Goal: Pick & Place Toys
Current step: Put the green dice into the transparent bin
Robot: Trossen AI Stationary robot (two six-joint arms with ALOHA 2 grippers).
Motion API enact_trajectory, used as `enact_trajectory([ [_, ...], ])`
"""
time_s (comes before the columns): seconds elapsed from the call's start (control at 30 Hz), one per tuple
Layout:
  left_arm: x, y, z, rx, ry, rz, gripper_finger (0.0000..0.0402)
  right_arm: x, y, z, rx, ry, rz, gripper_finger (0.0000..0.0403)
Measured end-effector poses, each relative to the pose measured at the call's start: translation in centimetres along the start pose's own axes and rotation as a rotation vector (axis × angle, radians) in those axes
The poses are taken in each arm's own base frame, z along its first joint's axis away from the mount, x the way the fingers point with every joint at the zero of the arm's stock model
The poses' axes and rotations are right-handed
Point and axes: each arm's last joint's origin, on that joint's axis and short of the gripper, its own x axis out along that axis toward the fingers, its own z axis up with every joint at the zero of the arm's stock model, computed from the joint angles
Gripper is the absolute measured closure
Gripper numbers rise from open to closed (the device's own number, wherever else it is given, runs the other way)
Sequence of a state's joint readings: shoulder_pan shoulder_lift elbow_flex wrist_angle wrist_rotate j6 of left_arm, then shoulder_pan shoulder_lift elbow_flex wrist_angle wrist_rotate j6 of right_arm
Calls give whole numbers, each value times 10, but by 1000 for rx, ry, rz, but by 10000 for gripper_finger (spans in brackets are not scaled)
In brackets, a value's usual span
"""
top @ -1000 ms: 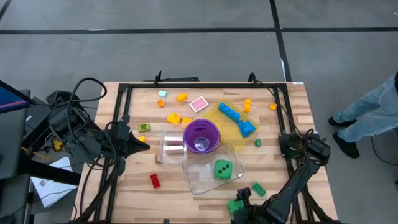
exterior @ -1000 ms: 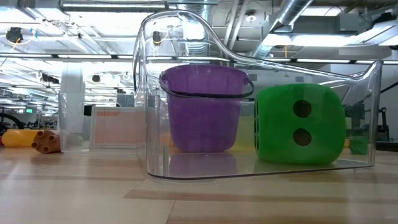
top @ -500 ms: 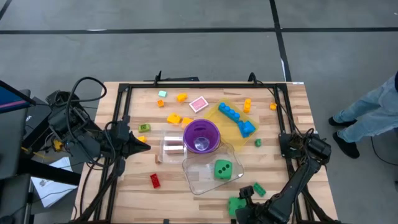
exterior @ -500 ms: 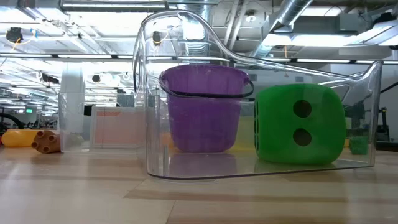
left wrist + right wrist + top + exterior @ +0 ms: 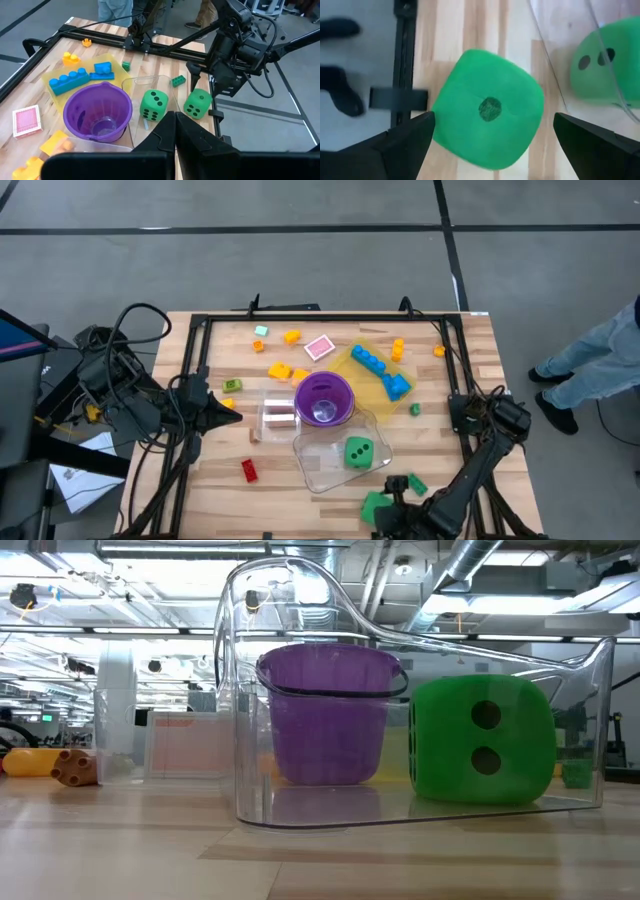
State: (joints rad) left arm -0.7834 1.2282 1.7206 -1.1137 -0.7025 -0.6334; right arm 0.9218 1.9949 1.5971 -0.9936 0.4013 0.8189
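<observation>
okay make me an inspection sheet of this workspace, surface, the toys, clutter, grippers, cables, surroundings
Surface: wooden table inside a black frame.
Job's things: one green die sits in the clear tub; a second green die lies on the wood near the front edge. Blue bricks rest on the yellow tray; a red brick, yellow, orange and green bits lie scattered.
Clutter: purple cup; a pink card.
Grippers: right gripper open, straddling the second die without touching it; left gripper shut, at the table's left edge.
Cables: black bundle at the left arm's base.
Surroundings: grey floor; a person's legs at the right.
</observation>
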Motion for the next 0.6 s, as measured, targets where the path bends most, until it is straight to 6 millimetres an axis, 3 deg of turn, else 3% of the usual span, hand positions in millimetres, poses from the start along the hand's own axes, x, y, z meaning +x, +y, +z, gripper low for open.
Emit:
enact_trajectory([
  [0.37,0,-1,-1,24,26,-31,402,1,6,2,351,2,65,3],
  [0.6,0,0,-2,35,38,-32,402,1,7,2,462,-20,56,3],
])
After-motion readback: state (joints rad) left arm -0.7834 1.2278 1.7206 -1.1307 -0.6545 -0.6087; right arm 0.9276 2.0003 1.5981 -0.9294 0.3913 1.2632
